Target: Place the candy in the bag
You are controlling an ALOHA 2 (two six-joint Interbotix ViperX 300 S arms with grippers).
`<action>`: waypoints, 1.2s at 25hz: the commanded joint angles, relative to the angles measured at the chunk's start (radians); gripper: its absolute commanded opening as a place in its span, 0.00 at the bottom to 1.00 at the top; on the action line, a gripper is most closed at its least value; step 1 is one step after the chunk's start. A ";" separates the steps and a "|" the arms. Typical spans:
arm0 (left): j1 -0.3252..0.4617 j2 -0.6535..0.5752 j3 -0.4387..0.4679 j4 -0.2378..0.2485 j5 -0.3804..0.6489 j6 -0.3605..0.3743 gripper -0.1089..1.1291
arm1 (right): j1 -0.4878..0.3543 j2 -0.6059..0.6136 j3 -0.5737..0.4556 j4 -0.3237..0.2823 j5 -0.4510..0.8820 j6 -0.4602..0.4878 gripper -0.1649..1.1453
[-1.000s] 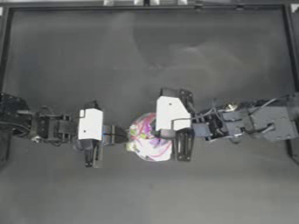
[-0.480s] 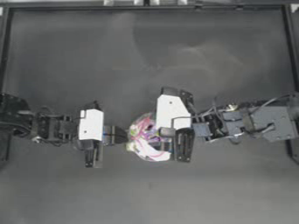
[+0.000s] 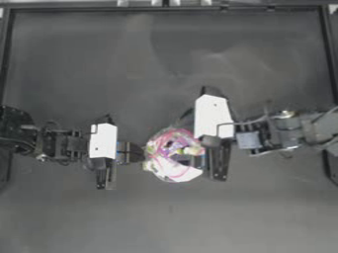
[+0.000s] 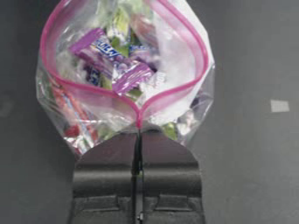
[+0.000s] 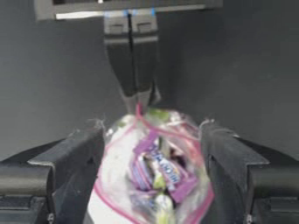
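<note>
The bag (image 3: 173, 159) lies at the table's middle, its pink-strip mouth spread wide. My left gripper (image 3: 132, 152) is shut on the strip at one end of the mouth (image 4: 139, 127). My right gripper (image 3: 194, 154) stands open at the opposite side. Its fingers (image 5: 81, 157) straddle the bag (image 5: 154, 183) and hold nothing. In the mouth lies the candy (image 5: 165, 171), a magenta-wrapped sweet with a whitish centre. The left wrist view shows the candy (image 4: 111, 54) on top of the other sweets. The left gripper (image 5: 135, 98) appears across the bag in the right wrist view.
Dark table (image 3: 165, 64) spreads on all sides, with a raised rim (image 3: 165, 9) along the far edge. A small white mark (image 4: 279, 105) sits on the table beside the bag.
The right gripper has drawn back slightly to the right. The left gripper keeps its grip on the bag's strip in the same place.
</note>
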 commanded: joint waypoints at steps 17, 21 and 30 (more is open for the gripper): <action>0.008 -0.207 0.014 -0.008 0.018 0.094 0.13 | 0.012 -0.169 0.081 -0.008 0.000 0.012 0.84; 0.009 -0.224 0.018 -0.008 0.032 0.094 0.13 | 0.011 -0.193 0.094 -0.005 0.000 0.014 0.84; 0.008 -0.276 0.051 -0.008 0.035 0.094 0.13 | 0.014 -0.207 0.104 0.008 -0.003 0.014 0.84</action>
